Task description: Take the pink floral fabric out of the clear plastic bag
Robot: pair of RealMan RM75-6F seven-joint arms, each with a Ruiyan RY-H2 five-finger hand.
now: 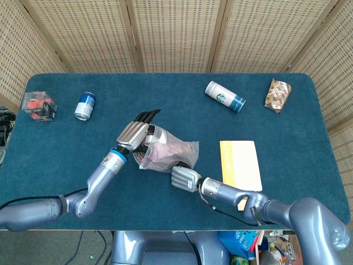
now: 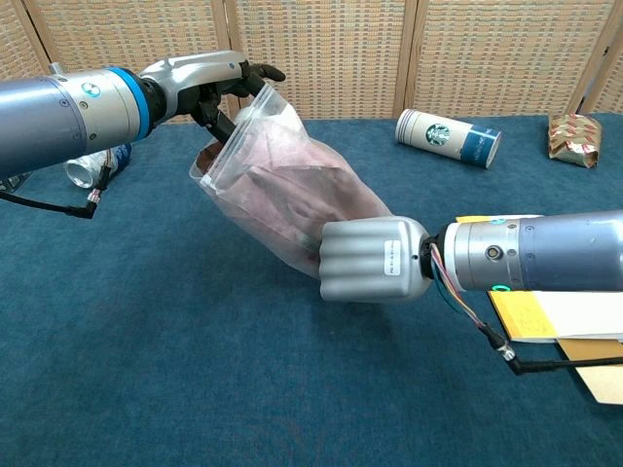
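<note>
The clear plastic bag (image 1: pixel 171 152) lies tilted above the blue table, with the pink floral fabric (image 2: pixel 292 190) bunched inside it. My left hand (image 2: pixel 209 83) reaches into the bag's open upper end; in the head view this left hand (image 1: pixel 135 133) sits at the bag's left end. My right hand (image 2: pixel 375 261) is curled into a fist on the bag's lower end, gripping the plastic and fabric there; the right hand (image 1: pixel 185 178) shows just below the bag in the head view. How much fabric is caught in its fingers is hidden.
A paper coffee cup (image 1: pixel 225 96) lies on its side at the back, a brown snack packet (image 1: pixel 277 94) at the back right. A blue can (image 1: pixel 85 105) and a clear box (image 1: pixel 38 105) with red items sit back left. A yellow notebook (image 1: pixel 240 164) lies beside my right forearm.
</note>
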